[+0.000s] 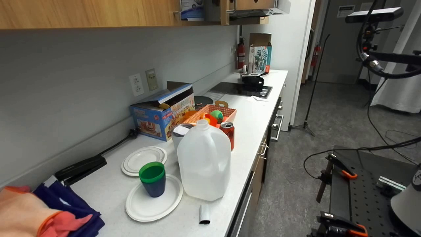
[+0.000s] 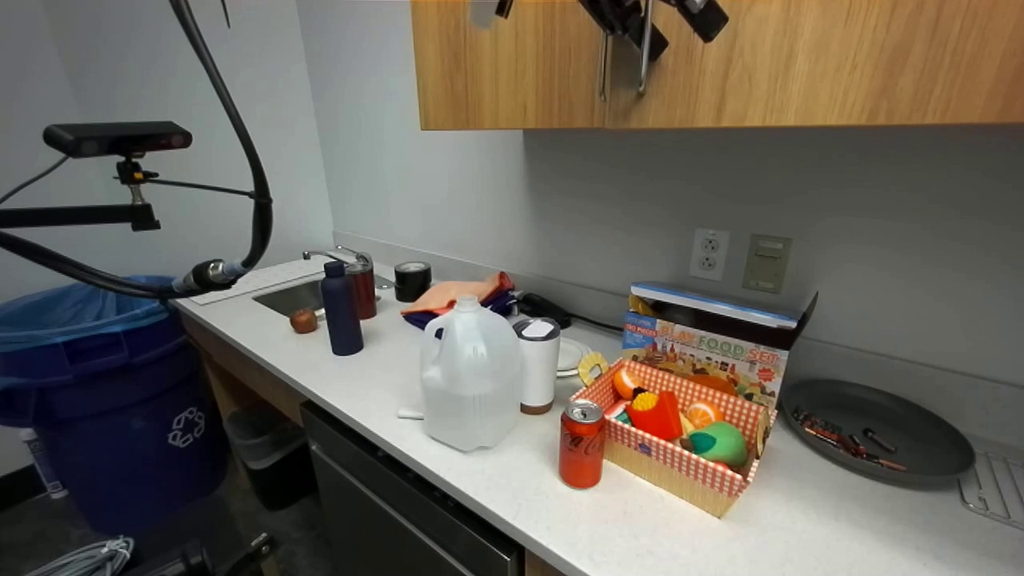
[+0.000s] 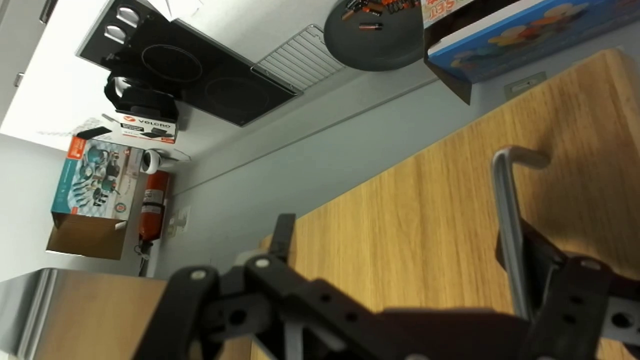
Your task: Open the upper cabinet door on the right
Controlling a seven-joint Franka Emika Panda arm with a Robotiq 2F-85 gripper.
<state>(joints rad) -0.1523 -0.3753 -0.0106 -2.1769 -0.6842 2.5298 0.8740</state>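
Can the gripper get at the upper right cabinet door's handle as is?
Likely yes: the gripper stands open, one finger seemingly behind the handle, between it and the cabinet door; nothing visible blocks it.

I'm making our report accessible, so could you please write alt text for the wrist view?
A black two-fingered gripper, open, is at a flat light-brown wood-veneer cabinet door, one finger behind its slim silver handle. Upper left, a white counter carries a rectangular black cooktop; below that in the image is a red cylindrical fire extinguisher.
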